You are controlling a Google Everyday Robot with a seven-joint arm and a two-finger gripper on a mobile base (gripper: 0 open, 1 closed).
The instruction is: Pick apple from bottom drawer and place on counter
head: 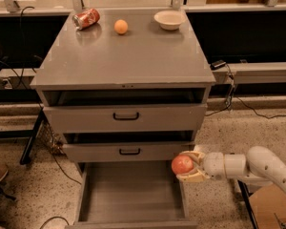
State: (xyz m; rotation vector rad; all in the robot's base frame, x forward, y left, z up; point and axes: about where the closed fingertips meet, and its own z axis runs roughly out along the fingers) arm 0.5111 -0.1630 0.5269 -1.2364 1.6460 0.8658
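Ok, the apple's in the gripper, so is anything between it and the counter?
The gripper holds the apple at the right side of the bottom drawer. Above it jut the middle drawer front and the counter edge, so a straight lift may hit them. The can, orange fruit and bowl sit far back.
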